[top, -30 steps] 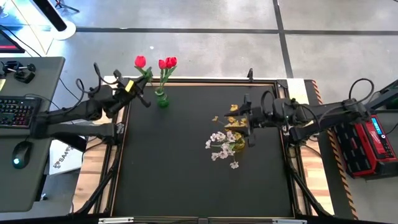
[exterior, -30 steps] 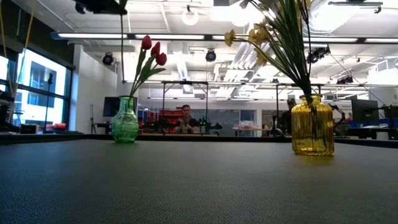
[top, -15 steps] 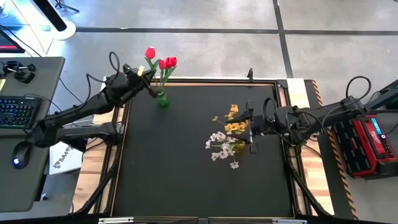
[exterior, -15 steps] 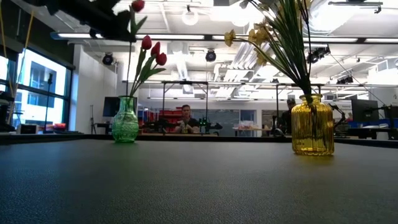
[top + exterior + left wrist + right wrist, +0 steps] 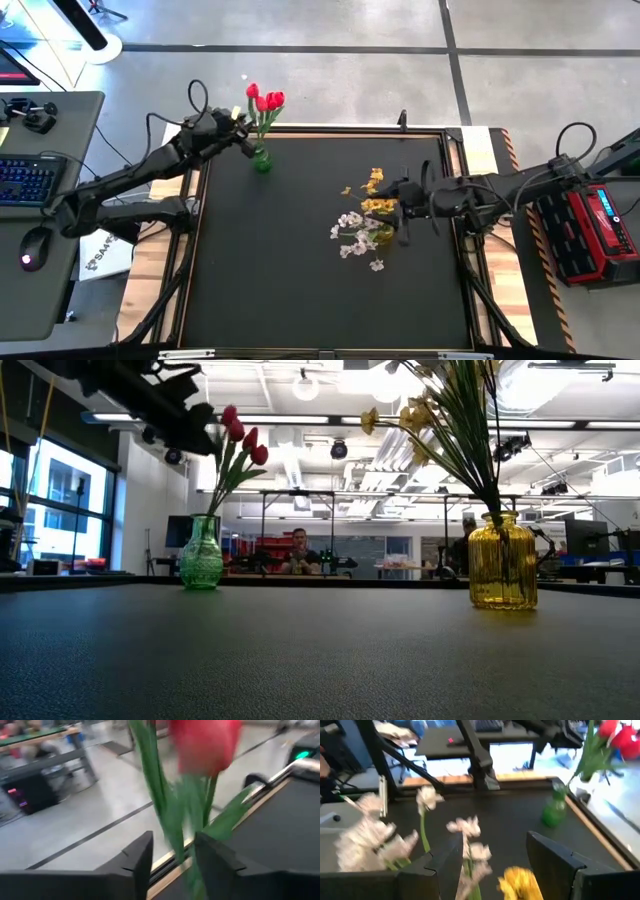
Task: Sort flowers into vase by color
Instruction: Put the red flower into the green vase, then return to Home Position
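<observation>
Over the last second the left gripper (image 5: 238, 124) has carried a fourth red tulip (image 5: 252, 90) from about ten o'clock of the green vase (image 5: 260, 159) to just above it, joining the three red tulips (image 5: 270, 100) already standing there. In the left wrist view its stem (image 5: 167, 810) runs down between the two dark fingers (image 5: 140, 857), which are parted around it, the bloom (image 5: 205, 745) just ahead. In the low view the bloom (image 5: 229, 416) sits among the other reds above the green vase (image 5: 201, 554), at the table's eleven o'clock.

The yellow spray (image 5: 374, 190) and the pale white-pink spray (image 5: 355, 235) share the yellow vase (image 5: 502, 562) at the mat's three o'clock. The right gripper (image 5: 403, 212) hovers just beside them, fingers parted and holding nothing; its wrist view shows the white blossoms (image 5: 465, 827) between the fingers (image 5: 445, 865).

To finish well, the left arm should probably keep the stem upright, line its lower end over the narrow mouth, lower steadily without knocking the seated tulips, and draw away only once the stem is well inside.

No writing can be read on the vases or arms; lettering on the box (image 5: 105, 252) beside the table is only partly legible.
</observation>
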Controlling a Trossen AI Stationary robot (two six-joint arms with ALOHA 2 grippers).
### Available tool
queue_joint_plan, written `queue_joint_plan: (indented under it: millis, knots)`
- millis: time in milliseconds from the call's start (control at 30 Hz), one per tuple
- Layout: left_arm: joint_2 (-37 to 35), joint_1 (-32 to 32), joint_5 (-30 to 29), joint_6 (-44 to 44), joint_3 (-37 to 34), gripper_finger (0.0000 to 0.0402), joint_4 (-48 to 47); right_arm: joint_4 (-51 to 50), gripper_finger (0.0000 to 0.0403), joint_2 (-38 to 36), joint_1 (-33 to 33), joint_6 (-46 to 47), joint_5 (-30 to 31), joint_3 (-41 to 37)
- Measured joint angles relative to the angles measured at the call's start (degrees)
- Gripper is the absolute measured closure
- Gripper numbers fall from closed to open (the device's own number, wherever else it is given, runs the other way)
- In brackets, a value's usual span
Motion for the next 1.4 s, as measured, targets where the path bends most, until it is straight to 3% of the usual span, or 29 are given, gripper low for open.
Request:
queue_joint_plan:
  millis: [133, 267, 533, 700, 800, 933, 1033, 1133, 1267, 1333, 1400]
  knots:
    - [-1.6, 0.6, -4.9, -0.2, 0.6, 0.0237, -5.4, -4.5, 0.0199, 0.0, 0.0, 3.6, 0.5, 0.0]
    - [-4.1, 0.4, -5.1, -2.5, 2.5, 0.0225, -11.6, -8.5, 0.0199, -0.1, 0.0, 7.5, 0.5, 0.0]
    - [-11.1, -4.8, 2.7, -3.2, 3.9, 0.0238, -15.1, -21.5, 0.0199, -6.4, 0.0, 15.4, 2.9, 0.0]
    - [-14.7, -12.0, 4.1, -4.7, 3.9, 0.0255, -15.4, -26.5, 0.0199, -16.0, 2.3, 18.8, 11.4, -1.1]
    - [-15.8, -17.5, 4.1, -4.6, 1.3, 0.0268, -10.1, -23.1, 0.0205, -21.6, 5.6, 17.2, 13.8, -6.1]
    - [-17.8, -23.7, 4.2, -2.2, -7.9, 0.0284, 4.5, -10.2, 0.0237, -29.4, 10.2, 12.1, 14.8, -18.2]
    - [-18.8, -26.3, 3.6, -2.6, -14.0, 0.0297, 11.5, -0.2, 0.0274, -35.9, 12.8, 4.2, 10.5, -26.4]
    - [-21.0, -26.7, 3.2, -4.1, -18.1, 0.0311, 14.2, 8.0, 0.0316, -43.3, 14.3, -5.4, 5.6, -32.4]
    - [-26.2, -25.7, 3.7, -5.5, -22.5, 0.0329, 15.2, 11.2, 0.0371, -54.5, 14.4, -10.6, 4.5, -36.9]
    - [-29.2, -25.0, 6.3, -6.3, -24.4, 0.0339, 15.2, 11.2, 0.0393, -59.5, 14.4, -10.7, 4.0, -39.2]
    - [-32.5, -23.6, 10.7, -7.3, -26.6, 0.035, 15.1, 11.8, 0.0398, -59.5, 14.4, -10.6, 2.7, -40.9]
